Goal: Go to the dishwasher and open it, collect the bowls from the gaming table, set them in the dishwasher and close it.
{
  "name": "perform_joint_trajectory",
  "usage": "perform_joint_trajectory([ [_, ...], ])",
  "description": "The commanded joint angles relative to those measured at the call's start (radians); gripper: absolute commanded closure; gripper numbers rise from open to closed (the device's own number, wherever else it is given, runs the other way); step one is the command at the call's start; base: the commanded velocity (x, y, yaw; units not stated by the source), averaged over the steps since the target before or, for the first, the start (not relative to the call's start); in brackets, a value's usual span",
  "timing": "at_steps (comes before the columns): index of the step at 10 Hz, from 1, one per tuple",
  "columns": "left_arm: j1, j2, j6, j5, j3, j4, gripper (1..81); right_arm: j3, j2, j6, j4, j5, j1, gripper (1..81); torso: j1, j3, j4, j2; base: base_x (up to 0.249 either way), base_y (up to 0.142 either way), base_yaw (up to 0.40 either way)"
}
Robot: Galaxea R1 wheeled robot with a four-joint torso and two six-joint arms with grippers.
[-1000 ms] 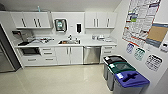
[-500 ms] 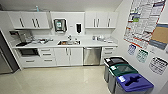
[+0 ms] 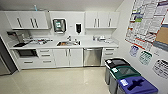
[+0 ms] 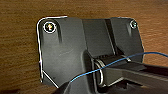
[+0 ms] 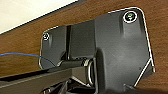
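Neither hand's grip can be told: both wrist views give the robot's own dark plate and jointed bar against a brown wood-grain surface, with a thin blue cable crossing, and no fingers can be made out, so whether either hand is open, closed or carrying anything cannot be told. A guess is that the arms are tucked in for driving.

Out in the room, the dishwasher (image 3: pixel 92 56) sits under the worktop (image 3: pixel 87 45), just to the right of the sink (image 3: pixel 68 43), its steel door shut and the bar handle across its top facing the robot. That placement suits the first step: the approach across the pale floor (image 3: pixel 55 80) looks open. White cupboards (image 3: pixel 67 57) flank the dishwasher on its left, drawers (image 3: pixel 109 52) on its right. Three bins (image 3: pixel 125 75) stand in a row near the dishwasher's right, along the wall with posters (image 3: pixel 147 22), likely close enough to crowd the door's swing side.

No bowls are visible. Small items on the worktop left of the sink are too blurred to name.
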Motion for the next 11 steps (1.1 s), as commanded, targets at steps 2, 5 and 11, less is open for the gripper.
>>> perform_joint_trajectory([
  [2,-0.050,-0.016,-0.001,0.057,0.007,-0.003,1.0,0.008,-0.014,-0.004,0.002,-0.054,0.044,1.0,0.000,0.000,0.000,0.000,0.146,0.000,0.000],
  [5,-0.052,-0.012,-0.001,0.057,0.007,-0.003,1.0,0.008,-0.016,-0.004,0.002,-0.054,0.043,1.0,0.000,0.000,0.000,0.000,0.146,0.000,0.000],
  [11,-0.052,-0.017,-0.001,0.057,0.007,-0.003,1.0,0.008,-0.016,-0.004,0.003,-0.059,0.043,1.0,0.001,0.000,0.000,0.000,0.121,0.000,0.000],
])
